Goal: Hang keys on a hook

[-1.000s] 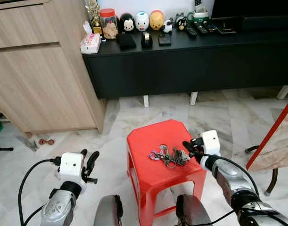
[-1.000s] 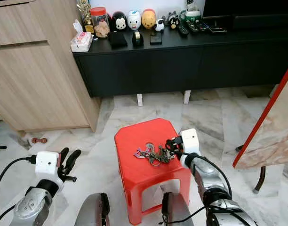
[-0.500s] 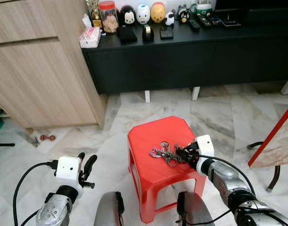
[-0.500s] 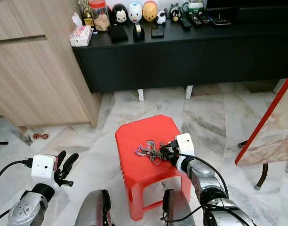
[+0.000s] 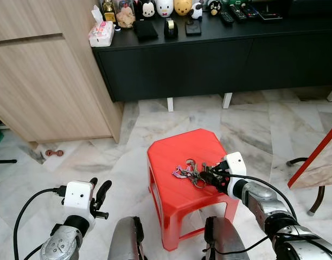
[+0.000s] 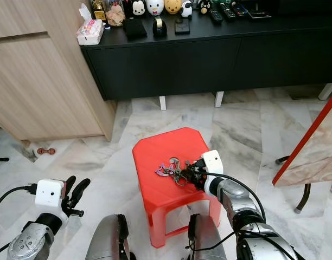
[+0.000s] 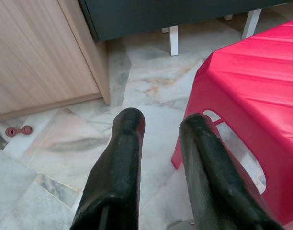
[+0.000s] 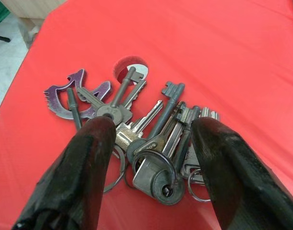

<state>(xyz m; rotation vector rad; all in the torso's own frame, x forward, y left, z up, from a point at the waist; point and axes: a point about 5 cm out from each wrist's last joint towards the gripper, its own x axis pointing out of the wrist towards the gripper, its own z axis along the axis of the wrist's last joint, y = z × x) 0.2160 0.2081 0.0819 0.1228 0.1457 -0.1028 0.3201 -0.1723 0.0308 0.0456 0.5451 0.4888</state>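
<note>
Where keys (image 8: 151,136) lie on red stool (image 5: 177,154), right end effector (image 8: 151,158) straddles them, fingers apart; marble floor (image 5: 253,124).

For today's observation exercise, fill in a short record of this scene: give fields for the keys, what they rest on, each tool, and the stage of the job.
keys: a bunch of keys with a purple charm, lying flat
support: red stool, on the marble floor before a black cabinet
right tool: right tool low over the stool top, open, one finger on each side of the bunch
left tool: left tool open, idle beside the stool, above the floor
stage: keys not yet gripped or lifted
</note>
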